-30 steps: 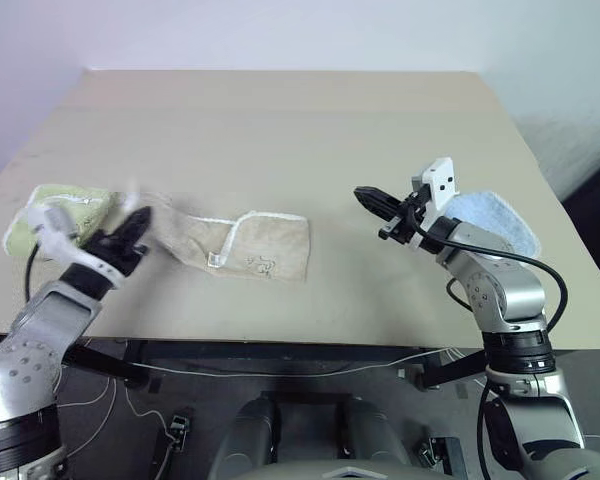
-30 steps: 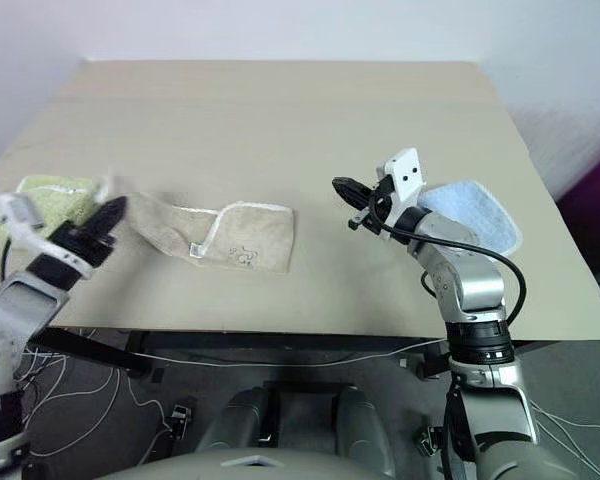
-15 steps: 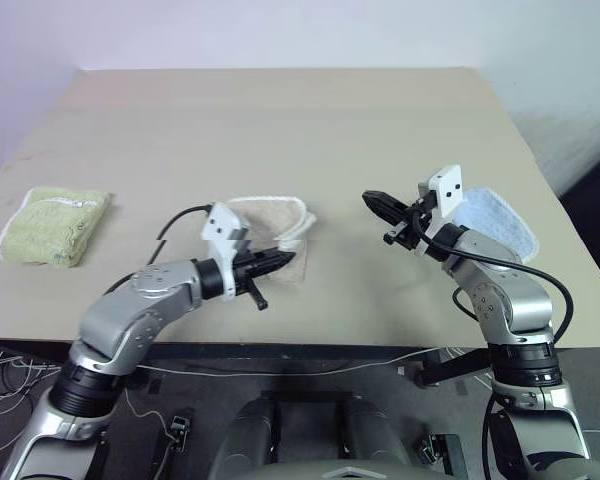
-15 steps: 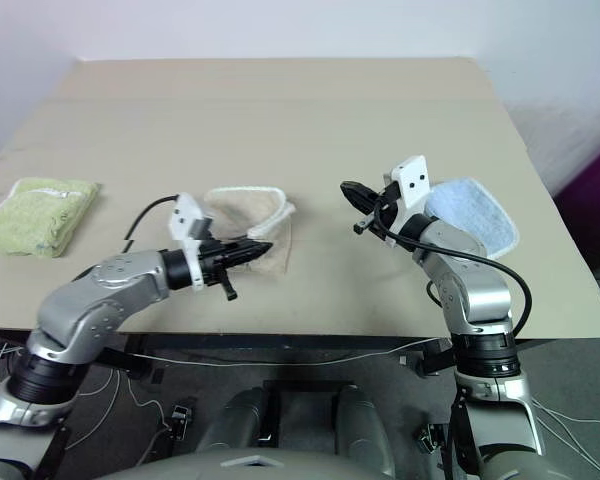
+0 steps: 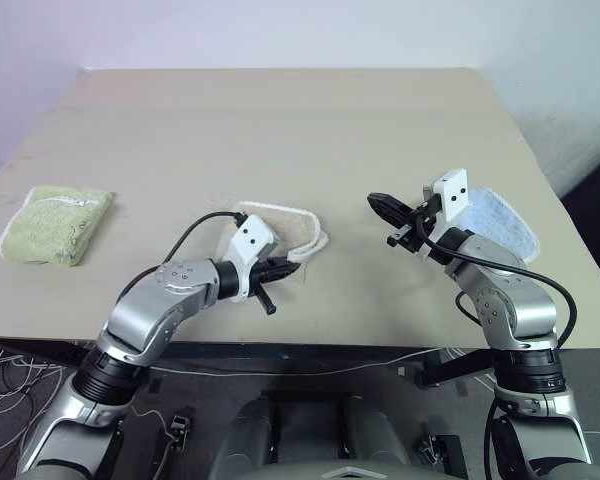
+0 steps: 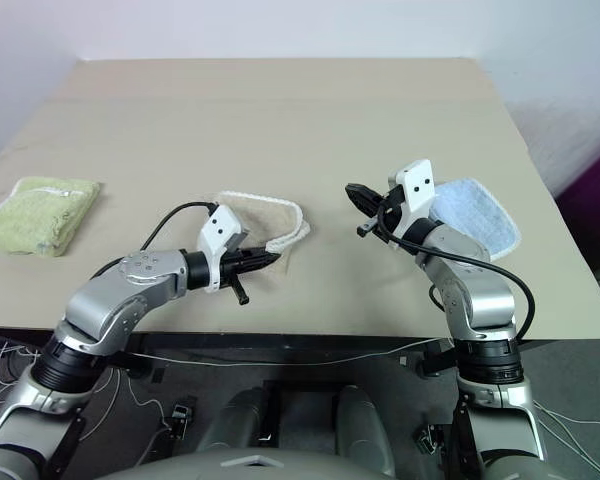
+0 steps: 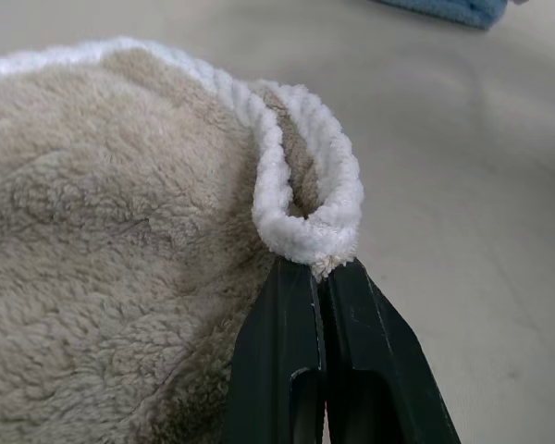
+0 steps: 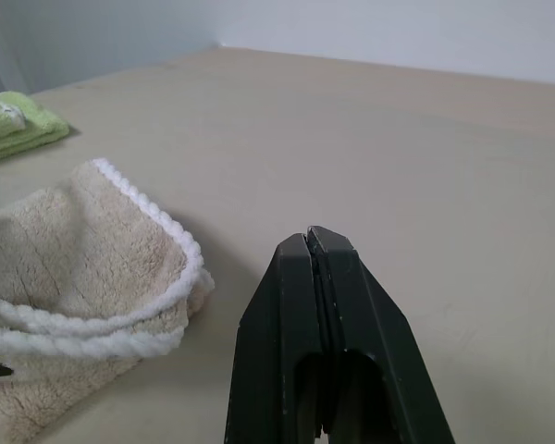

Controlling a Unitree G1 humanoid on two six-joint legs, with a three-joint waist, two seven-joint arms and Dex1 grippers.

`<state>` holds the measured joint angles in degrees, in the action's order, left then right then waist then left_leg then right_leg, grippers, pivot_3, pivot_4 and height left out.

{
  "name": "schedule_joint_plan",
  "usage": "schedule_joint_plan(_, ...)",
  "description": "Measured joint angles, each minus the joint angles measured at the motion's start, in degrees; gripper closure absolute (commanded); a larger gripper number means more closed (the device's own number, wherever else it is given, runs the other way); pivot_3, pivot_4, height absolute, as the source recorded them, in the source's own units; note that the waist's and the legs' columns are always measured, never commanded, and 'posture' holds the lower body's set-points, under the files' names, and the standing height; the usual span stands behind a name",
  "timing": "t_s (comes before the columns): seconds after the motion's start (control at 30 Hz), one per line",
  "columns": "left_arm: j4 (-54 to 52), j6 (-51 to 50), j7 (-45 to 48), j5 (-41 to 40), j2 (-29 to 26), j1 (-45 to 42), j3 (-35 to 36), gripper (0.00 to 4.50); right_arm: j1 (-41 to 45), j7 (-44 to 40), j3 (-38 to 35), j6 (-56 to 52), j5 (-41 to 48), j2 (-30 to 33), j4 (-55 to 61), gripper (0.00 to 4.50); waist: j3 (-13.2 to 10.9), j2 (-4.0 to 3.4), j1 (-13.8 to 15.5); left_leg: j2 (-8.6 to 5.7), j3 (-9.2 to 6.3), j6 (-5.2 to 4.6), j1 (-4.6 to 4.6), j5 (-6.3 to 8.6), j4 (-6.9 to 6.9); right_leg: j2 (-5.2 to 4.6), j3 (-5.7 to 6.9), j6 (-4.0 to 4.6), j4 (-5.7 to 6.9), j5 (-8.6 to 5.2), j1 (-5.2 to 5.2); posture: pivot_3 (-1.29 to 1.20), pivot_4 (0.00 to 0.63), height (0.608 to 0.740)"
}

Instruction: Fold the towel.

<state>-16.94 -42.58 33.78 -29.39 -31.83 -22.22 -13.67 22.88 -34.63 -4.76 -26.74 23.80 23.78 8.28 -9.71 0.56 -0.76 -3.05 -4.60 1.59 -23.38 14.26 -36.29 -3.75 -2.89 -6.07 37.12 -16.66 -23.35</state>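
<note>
The beige towel lies doubled over near the table's front middle, its white corded edge curling at the right end. My left gripper lies low at that end, fingers pressed together with the cord pinched at their tips. My right gripper hovers shut and empty above the table, a short way right of the towel, pointing toward it.
A folded light green towel lies at the table's left edge. A light blue towel lies at the right edge behind my right arm. Bare tabletop stretches behind the beige towel.
My left gripper swept from beside the green towel to the right, carrying the beige towel's left end over its right half. The towel now lies doubled. My right gripper stayed put.
</note>
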Motion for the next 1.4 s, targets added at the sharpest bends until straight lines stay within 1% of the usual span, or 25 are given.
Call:
schedule_joint_plan(0.03, -0.23, -0.83, 0.08, -1.01, 0.91, 0.45, 1.24, 3.21, 0.01, -0.02, 0.03, 0.0, 0.0, 0.0, 0.0, 4.5, 0.0, 0.01, 0.0, 0.0, -0.01, 0.0, 0.0, 0.0, 0.0, 0.0, 0.0, 0.0, 0.0, 0.0, 0.0, 0.0, 0.15, 0.74)
schedule_joint_plan(0.07, -0.41, -0.99, 0.1, -1.47, 1.03, 0.66, 1.7, 2.93, 0.01, -0.02, 0.04, 0.0, 0.0, 0.0, 0.0, 4.5, 0.0, 0.01, 0.0, 0.0, -0.01, 0.0, 0.0, 0.0, 0.0, 0.0, 0.0, 0.0, 0.01, 0.0, 0.0, 0.0, 0.15, 0.74)
schedule_joint_plan(0.17, -2.21, -2.4, 0.31, -3.93, 1.2, 1.97, 5.11, 1.9, 0.04, -0.07, 0.06, -0.09, 0.0, 0.02, 0.0, 4.5, 0.0, 0.0, -0.11, 0.01, -0.01, 0.0, 0.0, 0.0, 0.0, 0.01, 0.0, 0.0, 0.02, 0.0, -0.01, 0.0, 0.15, 0.74)
schedule_joint_plan(0.23, -3.06, -3.36, 0.38, -5.77, 1.15, 2.98, 7.99, 1.18, 0.07, -0.17, 0.09, -0.17, 0.0, 0.01, 0.0, 4.5, 0.0, 0.0, -0.12, 0.01, -0.01, 0.01, 0.0, 0.0, 0.0, 0.01, 0.0, 0.0, 0.03, 0.0, -0.01, 0.0, 0.15, 0.74)
schedule_joint_plan(0.3, -4.0, -4.57, 0.58, -9.16, 1.0, 4.48, 12.82, 0.51, 0.13, -0.33, 0.25, -0.39, 0.0, -0.03, 0.02, 4.5, 0.0, 0.0, -0.14, 0.02, -0.01, 0.01, 0.0, 0.0, 0.0, 0.0, 0.0, 0.0, 0.03, 0.0, -0.02, 0.0, 0.15, 0.74)
schedule_joint_plan(0.4, -5.29, -5.3, 1.04, -13.11, -0.23, 5.68, 19.26, 0.51, 0.44, -0.69, 1.23, -0.5, 0.05, -0.26, 0.12, 4.5, 0.0, 0.0, -0.1, 0.02, -0.01, 0.02, 0.01, -0.01, -0.02, 0.0, 0.0, 0.0, 0.04, 0.0, -0.01, 0.0, 0.15, 0.74)
schedule_joint_plan(0.47, -5.4, -5.44, 0.81, -14.0, -0.76, 5.77, 21.73, 0.51, 0.63, -0.85, 1.88, -0.56, 0.03, -0.44, 0.16, 4.5, 0.0, 0.0, -0.05, 0.02, -0.01, 0.02, 0.01, -0.01, -0.02, 0.0, 0.01, 0.0, 0.04, 0.0, -0.01, 0.0, 0.15, 0.74)
schedule_joint_plan(0.57, -2.73, -4.7, -1.23, -12.59, -0.78, 4.37, 23.75, 1.13, 2.0, -0.88, 3.53, -0.8, 0.04, -2.06, 0.14, 4.5, 0.0, 0.01, 0.04, 0.01, -0.02, 0.03, 0.01, -0.01, -0.06, 0.01, 0.03, 0.0, 0.07, 0.0, 0.01, 0.0, 0.15, 0.74)
schedule_joint_plan(0.67, 1.82, -0.61, -1.65, -7.49, -1.27, 1.33, 23.03, 2.14, 4.76, -1.09, 5.94, -1.23, 0.09, -4.84, 0.11, 4.5, 0.0, 0.01, -0.02, 0.0, -0.02, 0.05, 0.01, -0.03, -0.04, 0.03, 0.04, 0.0, 0.06, 0.01, -0.01, 0.0, 0.15, 0.74)
schedule_joint_plan(0.77, 4.88, 4.17, -0.01, -2.82, -1.56, -0.63, 19.63, 3.23, 7.06, -1.22, 7.85, -1.69, 0.12, -8.24, -1.82, 4.5, 0.01, 0.01, -0.05, 0.0, -0.02, 0.05, 0.01, -0.03, -0.03, 0.03, 0.04, 0.0, 0.06, 0.01, -0.02, 0.0, 0.15, 0.74)
schedule_joint_plan(0.83, 8.54, 8.3, 2.13, 2.08, -2.29, -0.56, 15.16, 3.86, 7.61, -1.37, 10.04, -1.7, -0.11, -11.27, -4.61, 4.5, 0.02, -0.01, -0.16, -0.01, 0.0, 0.07, 0.04, -0.04, 0.02, 0.03, 0.03, 0.0, 0.07, 0.01, -0.03, 0.0, 0.15, 0.74)
schedule_joint_plan(0.9, 11.95, 10.88, 4.12, 5.26, -2.33, 0.63, 11.9, 3.86, 7.2, -1.75, 13.15, -1.45, -1.76, -12.5, -7.84, 4.5, 0.02, 0.0, -0.22, -0.01, -0.01, 0.07, 0.01, -0.04, 0.02, 0.03, 0.02, 0.0, 0.07, 0.01, -0.07, 0.0, 0.15, 0.74)
schedule_joint_plan(1.13, 20.59, 18.38, 5.41, 12.55, -1.43, 0.98, 8.42, 3.86, 5.73, -1.69, 17.99, 1.51, -8.03, -13.67, -19.31, 4.5, 0.06, -0.01, -0.09, -0.02, -0.02, 0.08, 0.05, -0.05, -0.02, 0.01, 0.03, 0.01, 0.12, 0.01, -0.03, 0.0, 0.15, 0.74)
schedule_joint_plan(1.3, 23.2, 21.94, 5.25, 15.19, -0.5, 0.43, 7.79, 3.86, 4.81, -2.01, 18.5, 4.41, -10.08, -13.79, -20.2, 4.5, 0.16, -0.05, -0.13, -0.01, -0.02, 0.08, 0.34, -0.05, 0.01, 0.02, 0.03, 0.01, 0.14, 0.01, 0.25, 0.0, 0.15, 0.74)
schedule_joint_plan(1.4, 23.56, 22.68, 4.87, 13.89, 1.78, 0.83, 10.25, 3.86, 3.85, -2.38, 18.49, 5.22, -10.55, -13.39, -18.98, 4.5, 0.17, -0.03, -0.08, -0.01, -0.03, 0.08, 0.37, -0.04, 0.0, 0.01, 0.03, 0.0, 0.15, 0.01, 0.28, 0.0, 0.15, 0.74)
